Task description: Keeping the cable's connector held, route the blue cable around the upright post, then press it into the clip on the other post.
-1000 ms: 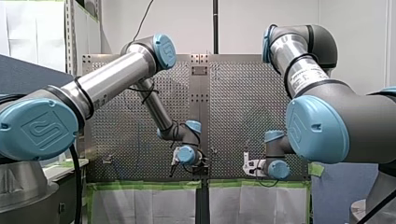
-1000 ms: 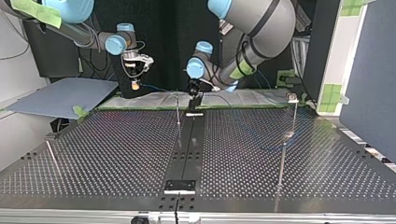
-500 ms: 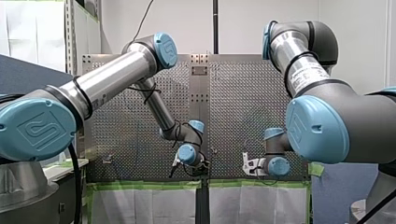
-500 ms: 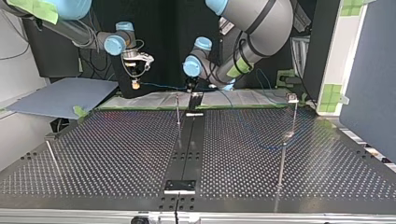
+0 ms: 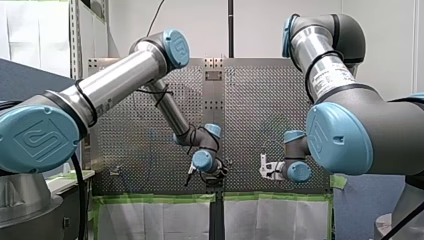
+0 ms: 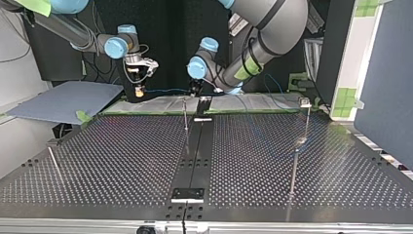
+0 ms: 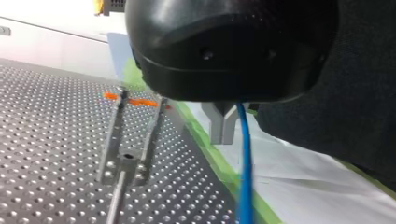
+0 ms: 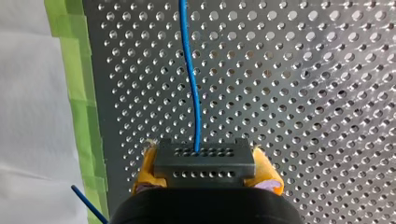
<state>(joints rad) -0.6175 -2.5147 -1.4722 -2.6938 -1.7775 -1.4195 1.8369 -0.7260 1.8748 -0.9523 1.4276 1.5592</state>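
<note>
In the right wrist view my right gripper (image 8: 204,161) is shut, its yellow pads on the black connector (image 8: 204,169). The blue cable (image 8: 191,79) leaves the connector and runs ahead over the perforated plate. In the top view the cable (image 6: 165,90) stretches nearly straight from my right gripper (image 6: 139,90) to my left gripper (image 6: 196,90), above the table's far edge. My left gripper (image 7: 223,133) shows its metal fingers shut, with the cable (image 7: 244,168) running down along them. The thin upright post (image 6: 185,114) stands just in front of my left gripper. The post with the clip (image 6: 305,103) stands at the top view's right.
The perforated table (image 6: 122,161) has a dark centre strip (image 6: 197,151). A third thin post (image 6: 54,163) stands at the top view's left. Green tape (image 6: 146,111) and white sheeting (image 6: 253,103) line the far edge. A grey-blue board (image 6: 63,100) lies beyond the far left corner.
My left gripper has risen and shifted toward the top view's left, just short of the upright post's top. My right gripper lifted slightly with the connector. The cable between them is now shorter and straighter.
</note>
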